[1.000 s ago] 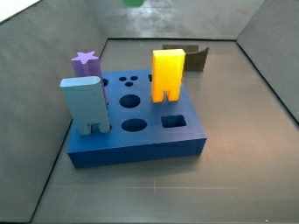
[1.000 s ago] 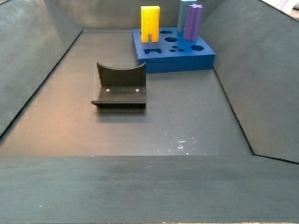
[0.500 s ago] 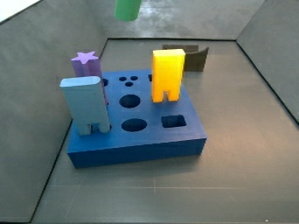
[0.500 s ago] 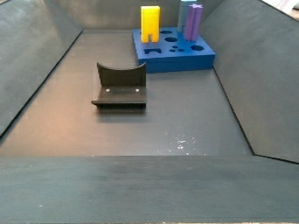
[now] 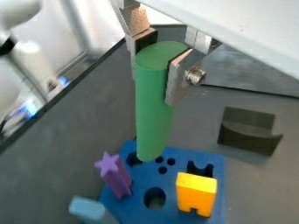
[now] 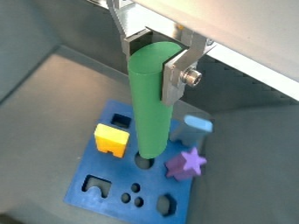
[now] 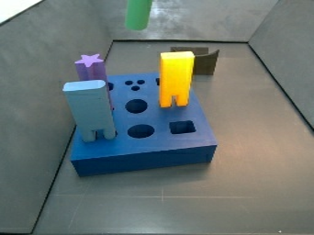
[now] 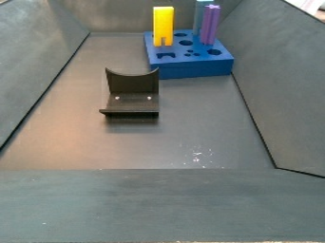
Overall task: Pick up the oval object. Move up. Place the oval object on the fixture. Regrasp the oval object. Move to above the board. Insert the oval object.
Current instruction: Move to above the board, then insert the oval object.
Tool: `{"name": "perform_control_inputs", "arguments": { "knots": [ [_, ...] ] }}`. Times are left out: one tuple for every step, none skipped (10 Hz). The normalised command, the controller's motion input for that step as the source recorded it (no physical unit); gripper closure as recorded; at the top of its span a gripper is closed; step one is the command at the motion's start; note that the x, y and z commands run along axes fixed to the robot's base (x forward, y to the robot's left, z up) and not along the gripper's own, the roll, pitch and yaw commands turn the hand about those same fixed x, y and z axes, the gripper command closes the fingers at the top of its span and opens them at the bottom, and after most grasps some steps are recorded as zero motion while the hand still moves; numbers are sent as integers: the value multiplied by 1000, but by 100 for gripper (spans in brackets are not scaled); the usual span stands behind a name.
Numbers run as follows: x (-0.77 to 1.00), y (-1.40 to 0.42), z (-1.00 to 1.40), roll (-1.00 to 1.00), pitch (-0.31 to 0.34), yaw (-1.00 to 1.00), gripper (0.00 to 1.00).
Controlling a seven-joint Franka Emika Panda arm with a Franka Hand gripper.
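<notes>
My gripper (image 5: 162, 59) is shut on the top end of the oval object (image 5: 152, 105), a long green rod that hangs upright from the fingers. Both wrist views show it high over the board (image 5: 146, 179), the gripper (image 6: 158, 61) holding the rod (image 6: 152, 109) with its lower end over a round hole in the blue top (image 6: 117, 171). In a side view only the rod's lower end (image 7: 138, 12) shows at the picture's upper edge, well above the board (image 7: 147, 156). The dark notched fixture (image 8: 129, 93) stands empty on the floor, apart from the board (image 8: 191, 68).
A yellow forked block (image 7: 177, 78), a grey-blue rectangular block (image 7: 90, 108) and a purple star peg (image 7: 88, 64) stand in the board. Several other holes are open. Grey walls enclose the floor. The fixture (image 7: 196, 58) stands behind the board.
In a side view the green rod's lower end has come further down into the picture and shifted slightly. Board, pegs and fixture have not moved.
</notes>
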Motion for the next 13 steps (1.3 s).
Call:
{"name": "perform_control_inputs", "arguments": {
  "knots": [
    [-60, 13, -8, -171, -479, 1000, 100],
    [-59, 12, -7, -156, -508, 1000, 100],
    [-54, 15, -5, -82, -400, 678, 100],
    [-43, 12, -7, -41, -263, 381, 100],
    [-31, 9, -3, -26, -177, 228, 100],
    [-57, 0, -14, 0, 0, 0, 100],
    [0, 0, -40, 3, 51, 0, 100],
    [20, 26, -57, 0, -3, 49, 100],
    [106, -237, -137, 0, 0, -397, 100],
    [137, -294, -186, 0, 0, -780, 100],
    [0, -271, -163, 0, 0, -900, 100],
    [0, -266, -174, 0, 0, -909, 100],
    [0, -266, -183, 0, 0, -909, 100]
  ]
}}
